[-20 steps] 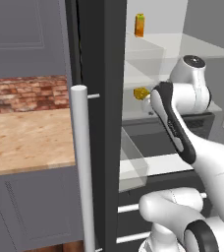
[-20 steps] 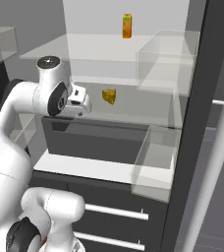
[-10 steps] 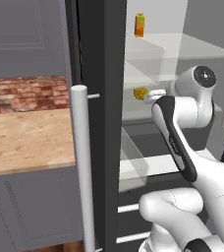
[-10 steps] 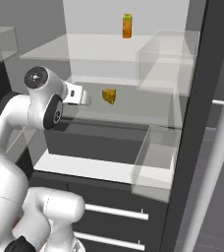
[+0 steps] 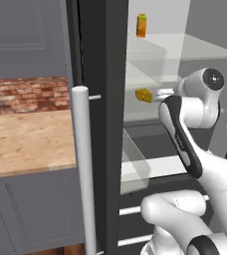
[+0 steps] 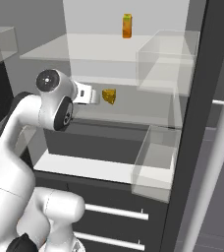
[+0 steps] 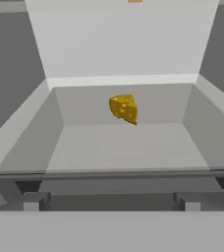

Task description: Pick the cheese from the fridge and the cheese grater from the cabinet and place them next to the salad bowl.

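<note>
Step in hand: fetching the cheese (image 7: 123, 108) from the fridge (image 6: 133, 59). It sits about midway back on the middle glass shelf. Your gripper (image 7: 109, 202) faces it, fingers spread, empty. Next, you reach straight in.

Glass shelf (image 6: 133, 118) (fridge interior) bears cheese (image 6: 109, 96).
</note>
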### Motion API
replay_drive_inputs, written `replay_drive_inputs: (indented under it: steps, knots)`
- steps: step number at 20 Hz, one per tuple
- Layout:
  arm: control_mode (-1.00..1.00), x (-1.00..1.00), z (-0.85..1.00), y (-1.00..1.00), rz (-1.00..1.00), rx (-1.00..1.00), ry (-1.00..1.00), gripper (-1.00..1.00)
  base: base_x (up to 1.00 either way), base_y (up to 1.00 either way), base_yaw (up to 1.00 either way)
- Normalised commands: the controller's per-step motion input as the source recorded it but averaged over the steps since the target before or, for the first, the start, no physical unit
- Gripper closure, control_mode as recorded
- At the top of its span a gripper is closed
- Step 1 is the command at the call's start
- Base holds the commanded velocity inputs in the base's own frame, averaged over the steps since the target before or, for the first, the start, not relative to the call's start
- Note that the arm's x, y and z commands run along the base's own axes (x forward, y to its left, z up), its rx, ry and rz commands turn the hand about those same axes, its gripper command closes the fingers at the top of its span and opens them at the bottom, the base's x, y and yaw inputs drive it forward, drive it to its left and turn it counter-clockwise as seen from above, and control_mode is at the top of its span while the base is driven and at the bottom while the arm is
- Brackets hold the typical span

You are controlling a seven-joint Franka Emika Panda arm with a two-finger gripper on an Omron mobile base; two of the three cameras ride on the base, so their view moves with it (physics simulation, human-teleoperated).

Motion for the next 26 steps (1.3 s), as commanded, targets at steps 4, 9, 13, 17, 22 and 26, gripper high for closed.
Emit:
replay_drive_inputs:
  steps: [4,9,13,17,22,26]
  knots:
    - [-1.0,0.18,-0.27,-0.28,0.0,0.0,0.0,-1.0,0.0,0.0,0.0]
    - [-1.0,0.33,-0.21,-0.21,0.0,0.0,0.0,-1.0,0.0,0.0,0.0]
    - [-1.0,0.45,-0.19,-0.1,0.0,0.0,0.0,-1.0,0.0,0.0,0.0]
    - [-1.0,0.53,-0.14,-0.1,0.0,0.0,0.01,-1.0,0.0,0.0,0.0]
    - [-1.0,0.53,-0.09,-0.06,0.01,0.0,0.06,-1.0,0.0,0.0,0.0]
    - [-1.0,0.39,-0.18,-0.01,0.05,0.0,0.04,-1.0,0.0,0.0,0.0]
